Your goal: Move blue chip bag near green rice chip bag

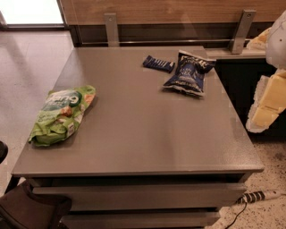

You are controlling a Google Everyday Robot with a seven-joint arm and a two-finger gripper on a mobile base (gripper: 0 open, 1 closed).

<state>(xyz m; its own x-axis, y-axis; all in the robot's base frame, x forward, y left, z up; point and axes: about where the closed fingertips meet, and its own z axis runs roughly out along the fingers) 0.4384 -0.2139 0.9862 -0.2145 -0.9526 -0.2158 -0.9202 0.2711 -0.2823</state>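
Three packets lay on the grey surface [147,134] in the camera view. The blue chip bag [187,74] sat in the far right part, close to the right edge. Its dark navy face was up, showing white lettering, and its crumpled top end pointed toward the far wall. Just beside it on the left, with a narrow gap between them, lay a small flat dark blue bar wrapper [158,64]. The green rice chip bag [61,115] lay well apart from both, at the left edge and nearer the front. It was wrinkled and lying flat, with white lettering and a dark round logo at its far end.

The robot's hand [267,105] showed as a pale yellow and white shape at the right border of the view. It was off the surface, beyond its right edge, and touched none of the packets. It was open.

Below the front edge of the surface ran two grey drawer fronts [134,194]. A white power strip [261,195] lay on the speckled floor [272,214] at the lower right. A metal bracket [111,29] stood against the wood-panelled wall [170,11] behind.
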